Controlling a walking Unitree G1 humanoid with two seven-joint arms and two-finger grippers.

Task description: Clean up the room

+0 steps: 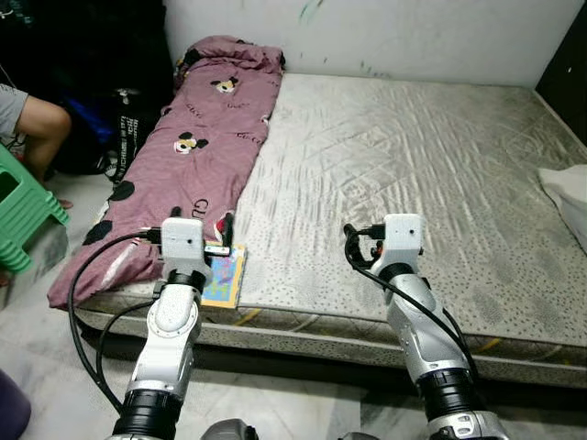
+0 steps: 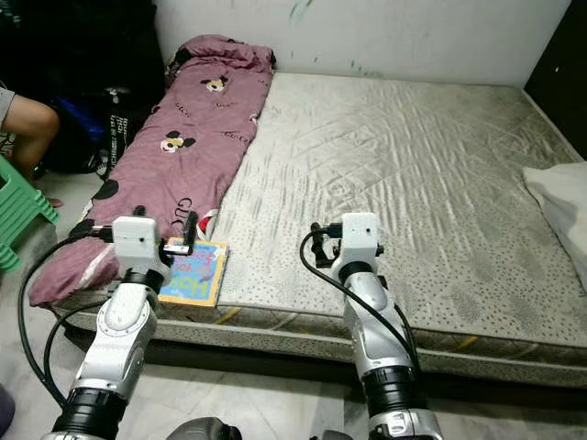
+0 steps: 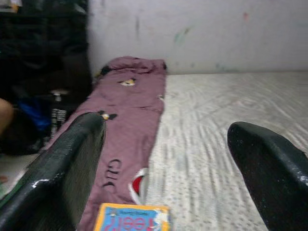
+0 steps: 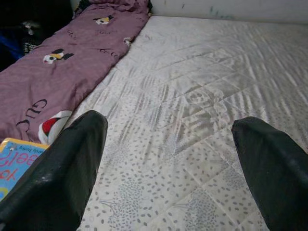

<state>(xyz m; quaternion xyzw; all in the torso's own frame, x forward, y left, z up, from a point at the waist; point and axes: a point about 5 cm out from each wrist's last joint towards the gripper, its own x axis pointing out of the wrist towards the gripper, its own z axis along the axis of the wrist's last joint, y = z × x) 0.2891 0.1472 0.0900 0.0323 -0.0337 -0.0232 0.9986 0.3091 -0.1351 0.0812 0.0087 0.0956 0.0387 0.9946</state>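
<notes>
Fingers of the left gripper stand wide apart, and the picture book lies flat just ahead of and below them, at the near edge of the mattress. Its long axis runs away from the robot, roughly in line with the left arm's reach, one side touching the maroon blanket. The right gripper, also spread open, hovers over bare mattress well to the book's right. By these views the left arm is clearly nearer. Farther back, the blanket stretches toward the wall.
</notes>
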